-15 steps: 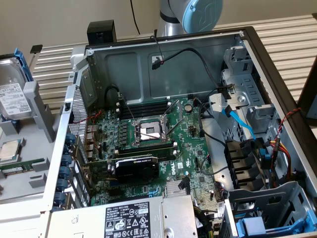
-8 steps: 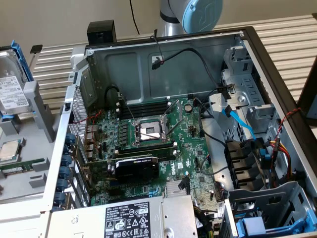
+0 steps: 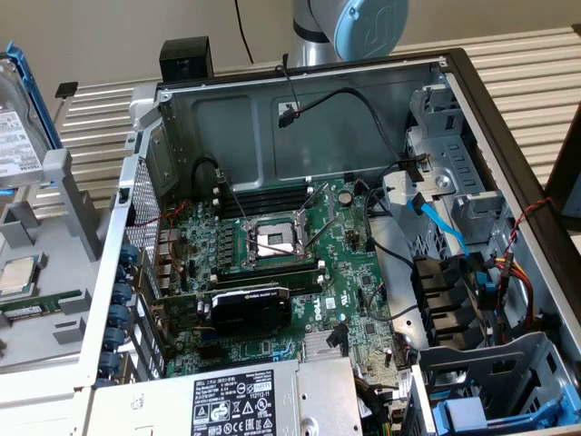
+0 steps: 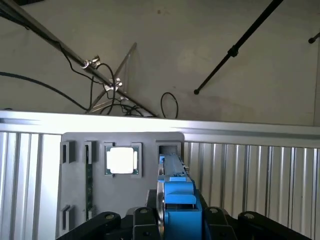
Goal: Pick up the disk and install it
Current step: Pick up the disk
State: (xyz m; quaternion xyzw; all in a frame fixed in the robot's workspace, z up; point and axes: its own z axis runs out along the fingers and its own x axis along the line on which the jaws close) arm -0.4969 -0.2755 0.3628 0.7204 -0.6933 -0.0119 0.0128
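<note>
The disk, silver with a white label in a bright blue carrier frame, stands on edge at the far left of the exterior view, over the grey parts holder. In the wrist view I see the disk edge-on, its blue frame running from a slot in the holder back to my gripper. The black fingers sit tight against both sides of the blue frame, so the gripper is shut on the disk.
An open computer case takes up the middle, with motherboard, loose cables, a power-supply box in front and a drive cage at the exterior view's right. A CPU chip and a memory stick lie in the holder.
</note>
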